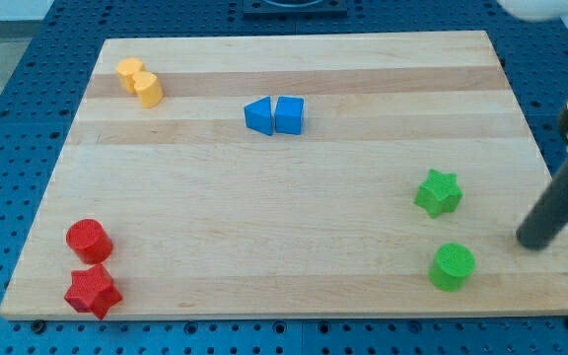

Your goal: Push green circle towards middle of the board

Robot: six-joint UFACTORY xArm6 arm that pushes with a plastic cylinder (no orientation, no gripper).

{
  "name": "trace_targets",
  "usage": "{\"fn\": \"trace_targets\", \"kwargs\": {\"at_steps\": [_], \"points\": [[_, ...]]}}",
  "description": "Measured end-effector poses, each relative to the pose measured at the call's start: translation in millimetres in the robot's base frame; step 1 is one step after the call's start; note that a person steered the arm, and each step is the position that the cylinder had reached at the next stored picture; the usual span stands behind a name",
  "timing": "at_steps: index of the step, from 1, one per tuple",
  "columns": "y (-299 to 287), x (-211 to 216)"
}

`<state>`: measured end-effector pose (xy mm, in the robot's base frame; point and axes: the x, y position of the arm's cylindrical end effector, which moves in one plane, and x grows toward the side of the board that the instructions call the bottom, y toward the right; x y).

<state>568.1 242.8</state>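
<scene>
One tip [533, 240] right of green circle [453, 266]

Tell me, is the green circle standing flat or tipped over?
Flat. The green circle sits on the board with its round top face up. My tip is to its right, not touching.

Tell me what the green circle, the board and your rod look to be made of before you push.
Green circle: probably moulded or printed plastic, matte, uniform colour, no grain. Board: light wood, smooth, with visible grain and lengthwise strips. My tip, at the circle's right and apart from it: dark, matte rod, possibly rubber or plastic; the look leaves it open.
</scene>
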Motion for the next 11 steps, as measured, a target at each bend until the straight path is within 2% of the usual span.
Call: {"fn": "trace_targets", "kwargs": {"at_steps": [1, 2, 4, 5, 7, 8, 9, 10, 11], "points": [[0, 7], [-21, 50], [-56, 49], [-102, 18], [-210, -76], [-220, -78], [-199, -77], [-166, -101], [-183, -161]]}}
